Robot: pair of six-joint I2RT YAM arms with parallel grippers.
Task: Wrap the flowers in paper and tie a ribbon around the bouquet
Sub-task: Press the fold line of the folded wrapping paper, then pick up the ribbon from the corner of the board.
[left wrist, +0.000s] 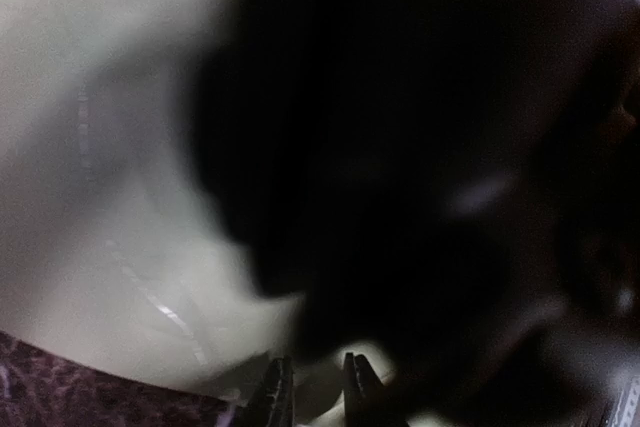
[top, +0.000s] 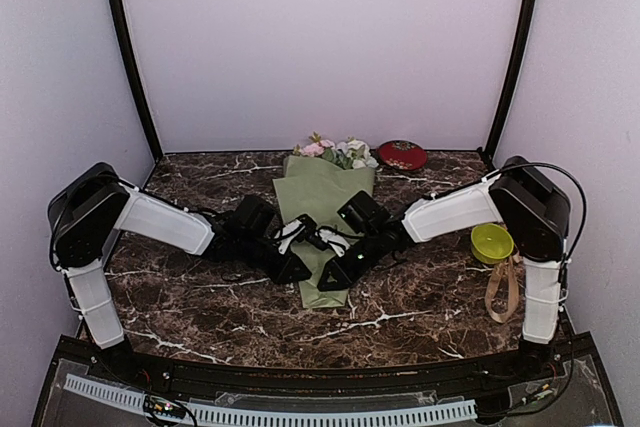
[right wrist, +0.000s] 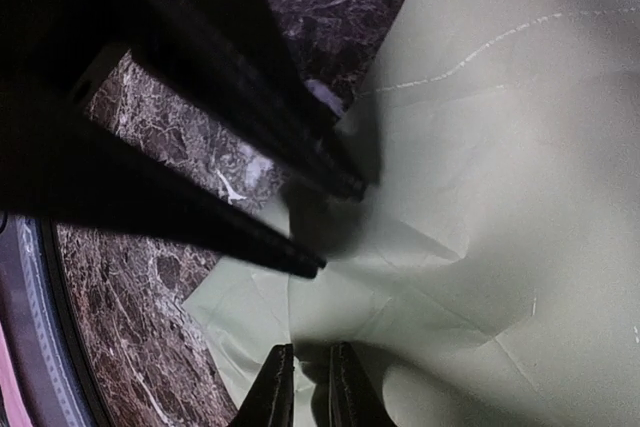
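Wrapping looks all but finished: the long sage-green paper cone of the bouquet (top: 322, 197) lies on the dark brown marbled tabletop (top: 200, 297). Its narrow end is directly under both sets of fingers. Its wide end, where the pink and white artificial flowers (top: 335, 150) show, lies on the far side of them. The step in hand, as I judge it, is gathering the thin sage-green paper (right wrist: 500, 147) tight around the stems, ahead of tying.

The left fingers (left wrist: 275, 399) stand close together with pale paper between them. The right wrist view shows them straddling a bunched fold, but they are still closing on the paper. The right fingers (right wrist: 272, 395) are almost together just beside the left pair, with creases running toward their narrow gap. Whether a fold is nipped there I cannot tell.

The long shiny tan-beige ribbon (top: 503, 292) lies looped on the tabletop, well apart from the fingers, off to the right of the right pair. The next move probably calls for 1 pair to hold the gather pinched while the other lets go and fetches the ribbon. Loose paper could spring open.

2 containers are out. The small lime-green bowl (top: 491, 240) sits just beside the ribbon's far end, with nothing visible inside. The round red patterned tin (top: 402, 154), beyond the fingers and just beside the flowers, looks lidded, and its contents are hidden.
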